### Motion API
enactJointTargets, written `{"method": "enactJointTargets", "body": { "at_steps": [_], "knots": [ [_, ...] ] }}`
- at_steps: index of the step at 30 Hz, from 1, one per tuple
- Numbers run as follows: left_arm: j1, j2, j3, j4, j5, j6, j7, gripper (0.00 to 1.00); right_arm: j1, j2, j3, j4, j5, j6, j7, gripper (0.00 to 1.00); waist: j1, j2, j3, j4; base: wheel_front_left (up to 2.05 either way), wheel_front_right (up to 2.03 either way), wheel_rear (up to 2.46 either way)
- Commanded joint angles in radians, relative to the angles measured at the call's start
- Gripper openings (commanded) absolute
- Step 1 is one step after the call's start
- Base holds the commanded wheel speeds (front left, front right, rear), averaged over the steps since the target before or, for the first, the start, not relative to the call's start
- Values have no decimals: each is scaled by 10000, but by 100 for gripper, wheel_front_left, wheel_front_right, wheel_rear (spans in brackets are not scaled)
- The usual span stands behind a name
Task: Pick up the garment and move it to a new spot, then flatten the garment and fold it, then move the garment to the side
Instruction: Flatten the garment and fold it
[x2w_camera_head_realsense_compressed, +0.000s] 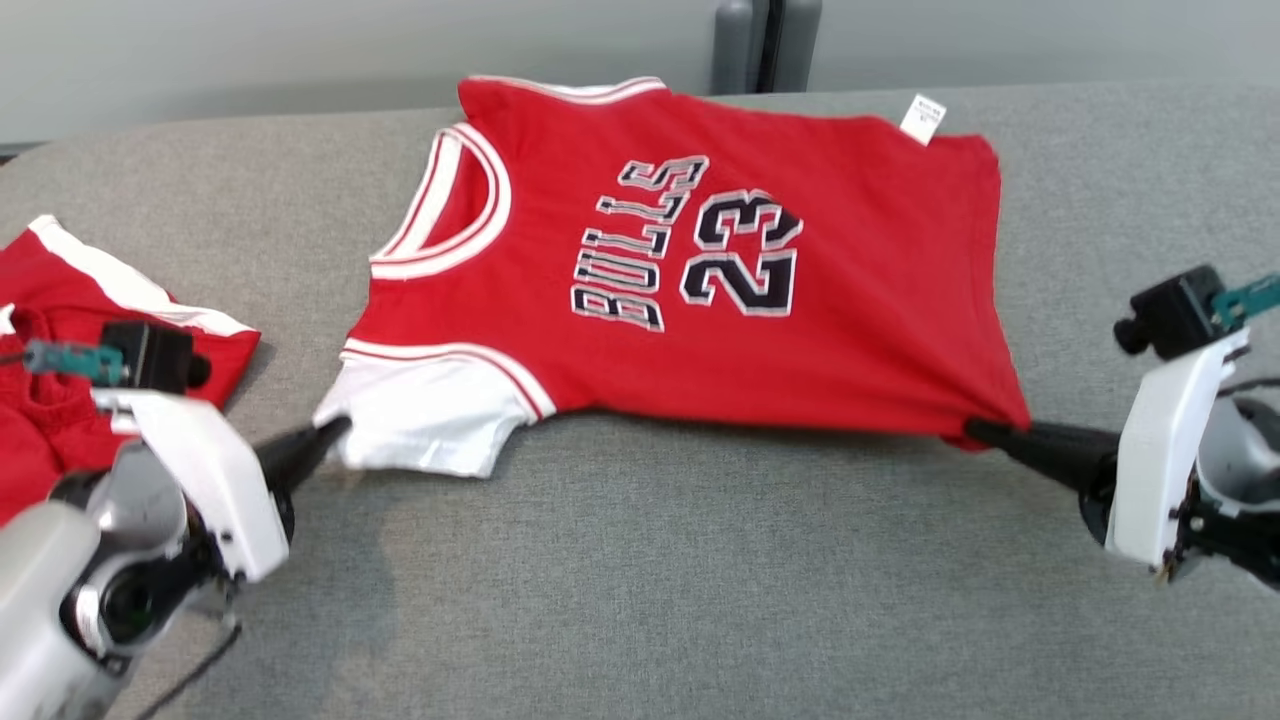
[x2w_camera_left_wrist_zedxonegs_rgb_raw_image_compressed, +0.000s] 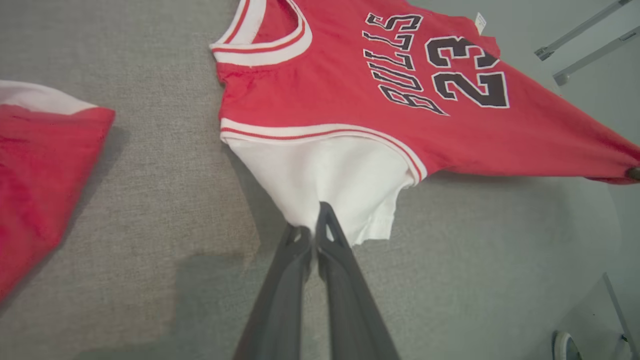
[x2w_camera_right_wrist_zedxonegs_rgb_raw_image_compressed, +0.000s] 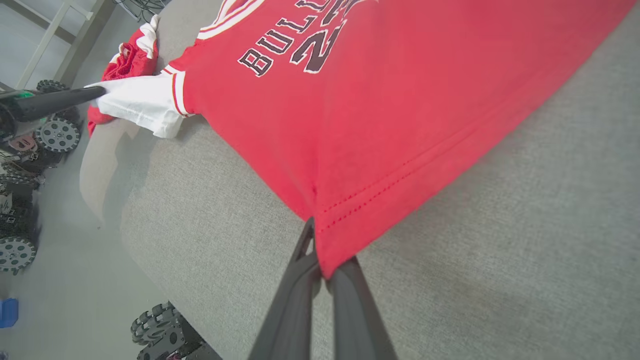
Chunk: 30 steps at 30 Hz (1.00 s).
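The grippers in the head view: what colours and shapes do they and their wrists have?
The left gripper and right gripper each have two long, dark, tapering fingers on a white wrist shell. A black camera block with a teal plug sits on each wrist. The left forearm is silver-grey.

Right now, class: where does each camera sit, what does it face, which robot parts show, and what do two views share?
Head view: on the head, facing forward and down at the jersey; left gripper and right gripper show.
Left wrist view: on that wrist, along its shut fingers to the white sleeve.
Right wrist view: on that wrist, along its shut fingers to the red hem.
Shared: both wrist views show BULLS lettering.
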Motion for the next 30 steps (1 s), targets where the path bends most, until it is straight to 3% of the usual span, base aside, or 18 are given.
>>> {"method": "enactJointTargets", "body": {
  "at_steps": [1, 6, 15, 24, 30],
  "knots": [
    [450, 354, -35, -570, -77, 229, 123, 0, 322, -47, 1, -121, -80, 10, 30, 0, 0, -1, -164, -25, 0, 0, 0],
    [1725, 1380, -182, -2515, -360, 806, 654, 0, 1131, -339, 6, -621, -10, 12, 148, 0, 0, -1, -442, -2, 0, 0, 0],
    [3562, 3095, -260, -5369, -1047, 1699, 1287, 0, 2562, -1514, 2, -1377, 467, 10, 823, 0, 0, -1, -689, 116, 0, 0, 0],
    [4201, 3796, -189, -6526, -1471, 1958, 1448, 0, 3000, -2362, -6, -2127, 781, 10, 1179, 0, 0, -1, -551, 78, 0, 0, 0],
    [3786, 3748, -103, -6605, -1386, 1990, 1612, 0, 2680, -2094, -150, -2123, 680, 10, 1185, 0, 0, -1, -404, -63, 0, 0, 0]
  ]
}}
